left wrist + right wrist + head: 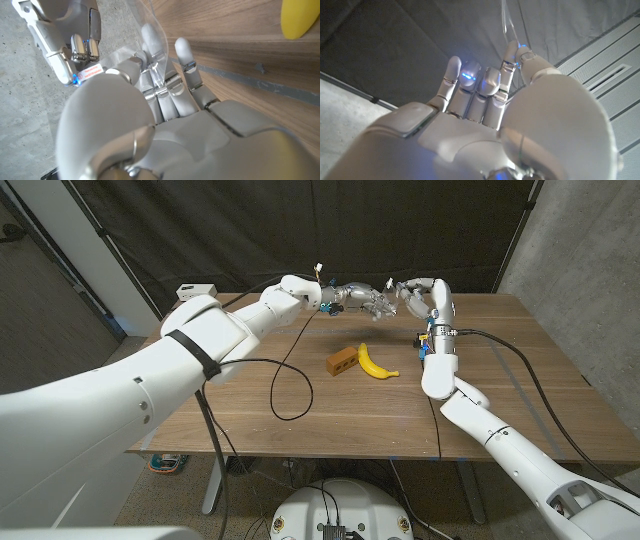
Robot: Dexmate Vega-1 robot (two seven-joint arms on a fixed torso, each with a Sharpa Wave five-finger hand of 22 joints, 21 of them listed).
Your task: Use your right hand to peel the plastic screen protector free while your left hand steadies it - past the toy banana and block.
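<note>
**A:** Where was the protector?

**B:** The protector [159, 60] was up in the air above the table's far edge, held between the two hands, beyond the banana [374, 363] and block [342, 360]. In the left wrist view it showed as a clear sheet standing against the fingers [150, 42] of the left hand [362, 298].

**A:** So the left hand had it?

**B:** Yes, its fingers were closed around the sheet, steadying it. The right hand [415, 293] faced it, just beside; the right wrist view showed a thin clear edge [510, 22] rising from where thumb and fingertip met, so I judged it pinched on the film.

**A:** How far along, then?

**B:** Both grips looked set, and the sheet was lifted off the table [500, 395]. Whether any layer had begun to part, I couldn't tell; the plastic was too transparent and the hands too close together.

**A:** And what was left?

**B:** By my reading, the peel itself: the right hand drawing away while the left held firm. The banana and block lay touching near the table's middle, well clear of the work.
</note>
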